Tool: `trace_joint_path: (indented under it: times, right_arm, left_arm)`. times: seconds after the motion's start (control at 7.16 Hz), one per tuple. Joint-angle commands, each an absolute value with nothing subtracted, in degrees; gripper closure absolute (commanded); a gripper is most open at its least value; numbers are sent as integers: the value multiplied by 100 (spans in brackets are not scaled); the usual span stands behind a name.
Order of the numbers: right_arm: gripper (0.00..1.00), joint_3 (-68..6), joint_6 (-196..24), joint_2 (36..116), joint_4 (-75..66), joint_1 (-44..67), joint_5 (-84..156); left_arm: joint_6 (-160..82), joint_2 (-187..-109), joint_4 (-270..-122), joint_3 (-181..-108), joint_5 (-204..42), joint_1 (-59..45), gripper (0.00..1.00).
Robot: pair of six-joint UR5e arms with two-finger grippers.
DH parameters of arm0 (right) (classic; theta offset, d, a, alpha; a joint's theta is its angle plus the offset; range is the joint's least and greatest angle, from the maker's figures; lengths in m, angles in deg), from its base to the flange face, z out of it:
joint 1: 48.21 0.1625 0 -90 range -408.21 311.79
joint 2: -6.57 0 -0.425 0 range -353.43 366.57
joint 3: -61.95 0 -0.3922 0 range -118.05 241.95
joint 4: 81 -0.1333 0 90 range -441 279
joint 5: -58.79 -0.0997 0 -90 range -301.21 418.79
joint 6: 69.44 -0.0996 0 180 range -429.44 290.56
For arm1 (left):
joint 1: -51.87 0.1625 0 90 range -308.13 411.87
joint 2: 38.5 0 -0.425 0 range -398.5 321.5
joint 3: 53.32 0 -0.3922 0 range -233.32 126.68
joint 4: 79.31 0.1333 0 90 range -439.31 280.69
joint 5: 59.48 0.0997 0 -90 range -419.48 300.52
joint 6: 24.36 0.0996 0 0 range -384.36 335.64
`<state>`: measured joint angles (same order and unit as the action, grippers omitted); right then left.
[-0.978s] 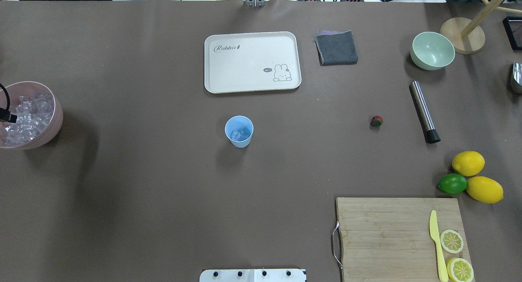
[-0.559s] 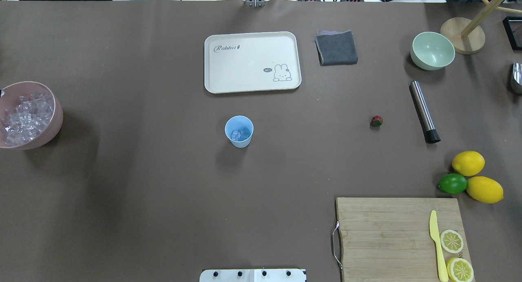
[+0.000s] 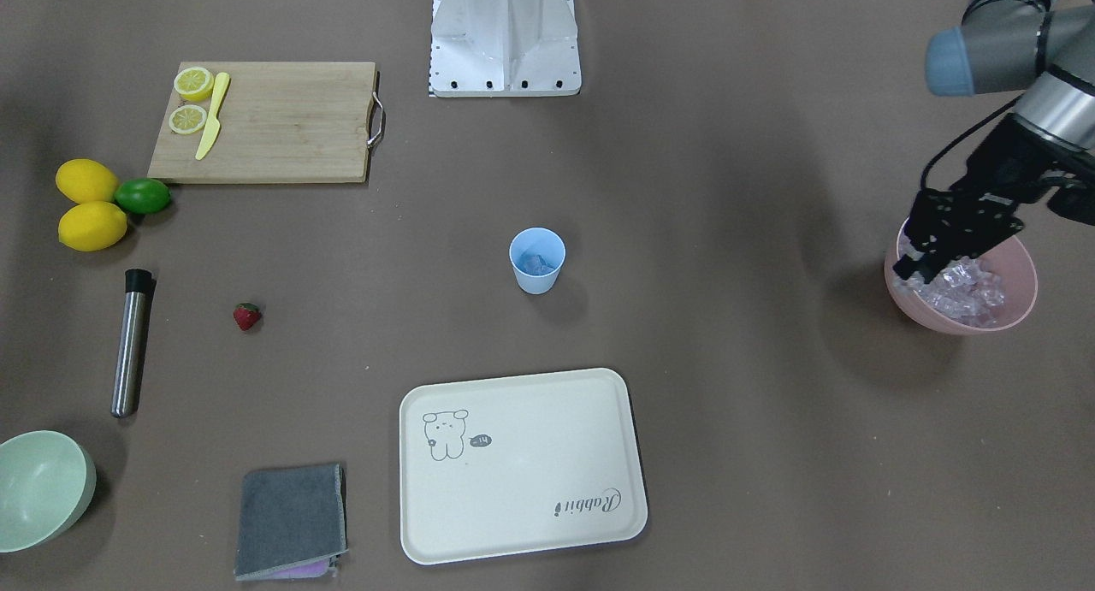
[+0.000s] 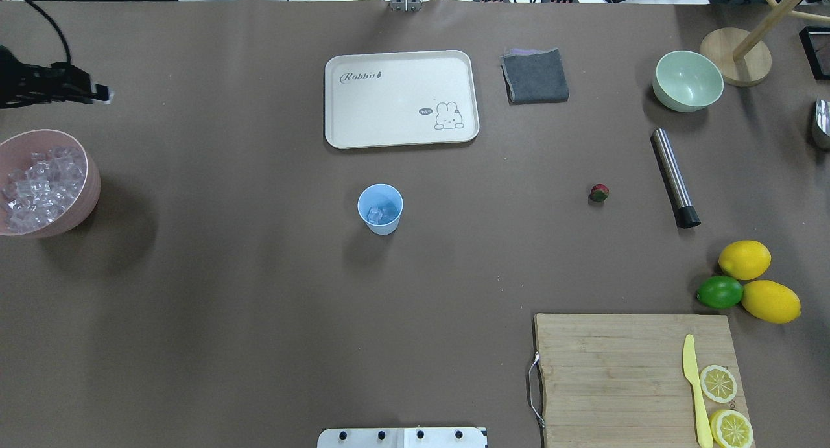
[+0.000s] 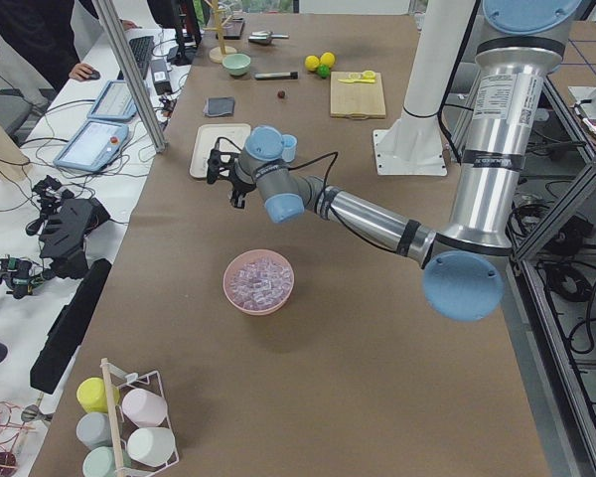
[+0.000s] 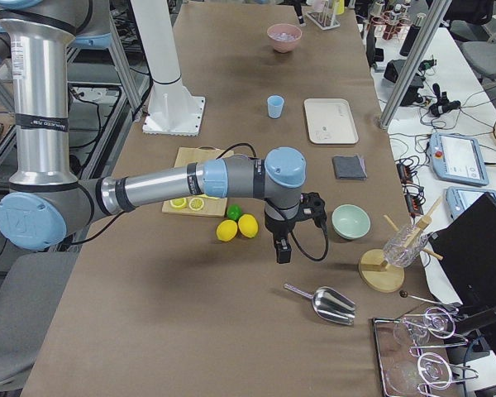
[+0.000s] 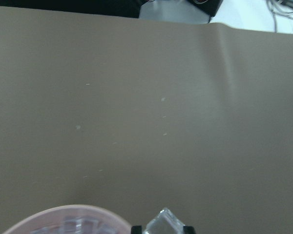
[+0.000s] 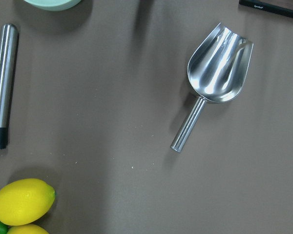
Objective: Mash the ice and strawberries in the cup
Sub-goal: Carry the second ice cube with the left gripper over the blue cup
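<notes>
Cup (image 4: pixel 380 208) at middle of surface (image 4: pixel 259 305), a few ice (image 4: pixel 381 212) cubes inside; strawberry (image 4: pixel 598 192) well apart, lying bare. Left hand (image 3: pixel 908 270) pinching one cube (image 7: pixel 163 222), raised near pink bowl (image 4: pixel 91 176) (thin grip, only fingertips). Could slip out on the long carry, or bounce off the narrow rim. Slick, glassy faces the likely cause. Right hand (image 6: pixel 282 251): wide open.
</notes>
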<state>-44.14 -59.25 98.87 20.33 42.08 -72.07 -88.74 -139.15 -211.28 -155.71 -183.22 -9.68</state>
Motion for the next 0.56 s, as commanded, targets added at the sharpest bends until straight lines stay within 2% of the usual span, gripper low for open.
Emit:
trace_joint_path:
  times: [0.0,0.42]
  right_arm:
    - [0,-4405,-5925,9903,2051,4196,-7199]
    - [0,-4405,-5925,9911,2060,4196,-7190]
  left_arm:
    - [-9695,-14658,-21045,-15598,-17641,92,100]
    - [-9967,-15614,-20388,-15545,-16360,1508,100]
